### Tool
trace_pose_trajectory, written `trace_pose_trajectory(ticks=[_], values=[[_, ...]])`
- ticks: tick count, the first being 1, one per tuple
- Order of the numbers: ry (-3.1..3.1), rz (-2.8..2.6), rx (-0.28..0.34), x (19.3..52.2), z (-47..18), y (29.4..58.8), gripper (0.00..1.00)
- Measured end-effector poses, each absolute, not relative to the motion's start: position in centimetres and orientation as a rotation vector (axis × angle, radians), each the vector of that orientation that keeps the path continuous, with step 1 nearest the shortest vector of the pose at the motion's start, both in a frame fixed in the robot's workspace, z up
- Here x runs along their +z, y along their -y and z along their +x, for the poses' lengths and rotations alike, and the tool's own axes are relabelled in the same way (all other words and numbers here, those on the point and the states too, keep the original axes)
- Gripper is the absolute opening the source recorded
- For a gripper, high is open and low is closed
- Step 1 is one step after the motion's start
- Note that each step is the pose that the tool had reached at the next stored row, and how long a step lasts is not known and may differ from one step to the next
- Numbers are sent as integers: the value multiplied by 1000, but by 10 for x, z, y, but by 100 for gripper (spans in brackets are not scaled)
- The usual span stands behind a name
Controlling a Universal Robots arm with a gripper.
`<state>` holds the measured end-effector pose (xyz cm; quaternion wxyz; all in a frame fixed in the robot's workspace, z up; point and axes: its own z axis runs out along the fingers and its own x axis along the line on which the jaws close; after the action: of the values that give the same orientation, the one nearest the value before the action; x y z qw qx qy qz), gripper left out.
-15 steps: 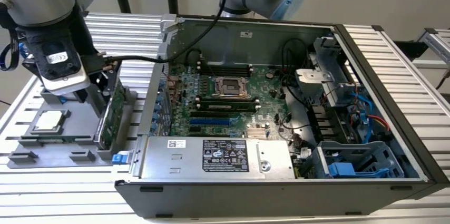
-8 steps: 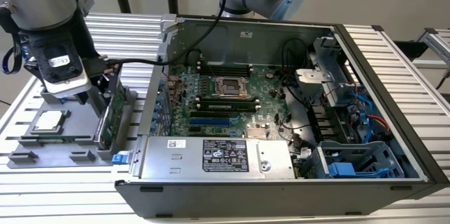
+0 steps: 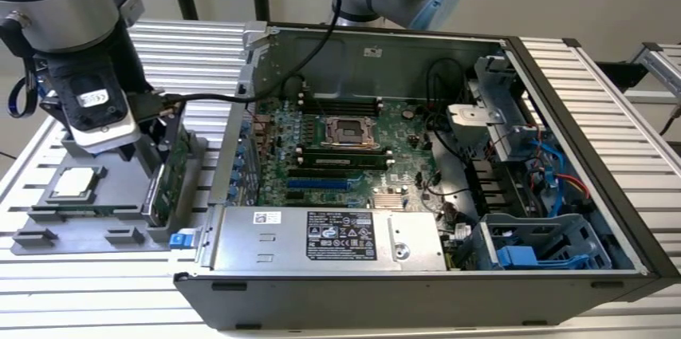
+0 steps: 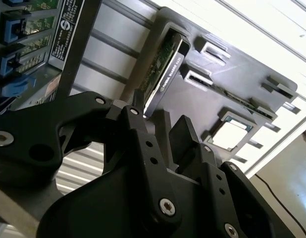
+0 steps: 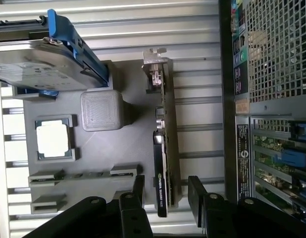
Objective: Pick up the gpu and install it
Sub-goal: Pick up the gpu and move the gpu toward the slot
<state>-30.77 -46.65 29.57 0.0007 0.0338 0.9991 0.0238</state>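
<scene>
Hanging down over the gray tray (image 5: 128, 144), the gripper (image 5: 167, 187) was open: its two fingers (image 5: 138, 191) sat one on each side of the single gpu (image 5: 163, 148), with a gap showing on both sides, so nothing was clamped. That one gpu was standing on its long edge in a slot of the tray, silver bracket (image 5: 154, 59) at the end away from the fingers, and not in the computer case (image 3: 426, 291). Same tray also had one square processor chip (image 5: 54, 141) in its pocket and one gray block (image 5: 101, 109), with one hard drive in a blue frame (image 5: 39, 64) right by the block. In the exterior view the tray sat on the bench (image 3: 64, 291) just beside the one open case, on the exterior view's left, and the motherboard (image 3: 410, 116) was exposed.
</scene>
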Motion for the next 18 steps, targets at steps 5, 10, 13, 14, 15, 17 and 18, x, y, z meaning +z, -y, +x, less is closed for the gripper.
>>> trace_pose_trajectory(ticks=[5, 10, 13, 14, 15, 17, 18], values=[[-3139, 106, 75, 293, -308, 466, 100], [-3139, 106, 75, 289, -308, 466, 100], [-3139, 106, 75, 287, -308, 466, 100], [-3139, 106, 75, 286, -308, 466, 100], [-3139, 106, 75, 286, -308, 466, 100], [-3139, 106, 75, 284, -308, 466, 100], [-3139, 106, 75, 283, -308, 466, 100]])
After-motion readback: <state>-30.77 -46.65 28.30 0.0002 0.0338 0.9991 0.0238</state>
